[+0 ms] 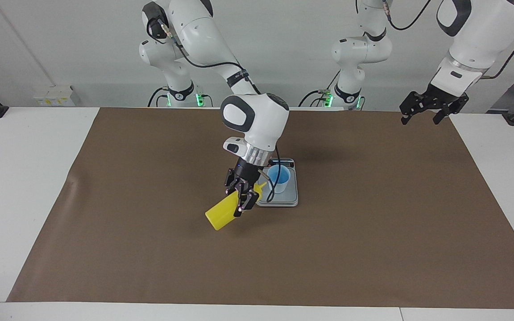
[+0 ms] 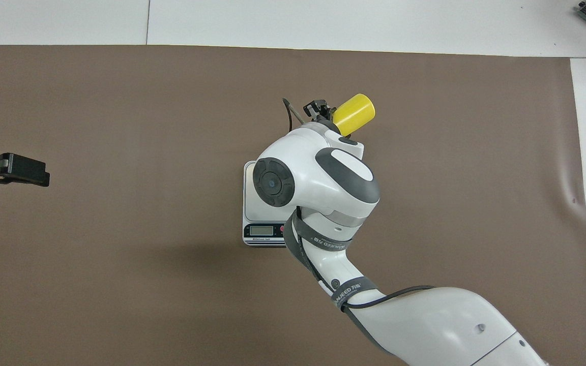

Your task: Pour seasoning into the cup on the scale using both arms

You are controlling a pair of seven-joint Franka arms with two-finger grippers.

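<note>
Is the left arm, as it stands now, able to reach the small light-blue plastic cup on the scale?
Probably not yet: the right tool tilts the yellow bottle beside the cup.

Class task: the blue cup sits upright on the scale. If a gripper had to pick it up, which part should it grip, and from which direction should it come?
Probably the cup wall just below the rim, coming straight down: it stands upright and open-topped on the scale, so opposite sides are exposed. The right gripper holds the tilted yellow bottle beside it, so the open left gripper has the clearer approach.
</note>
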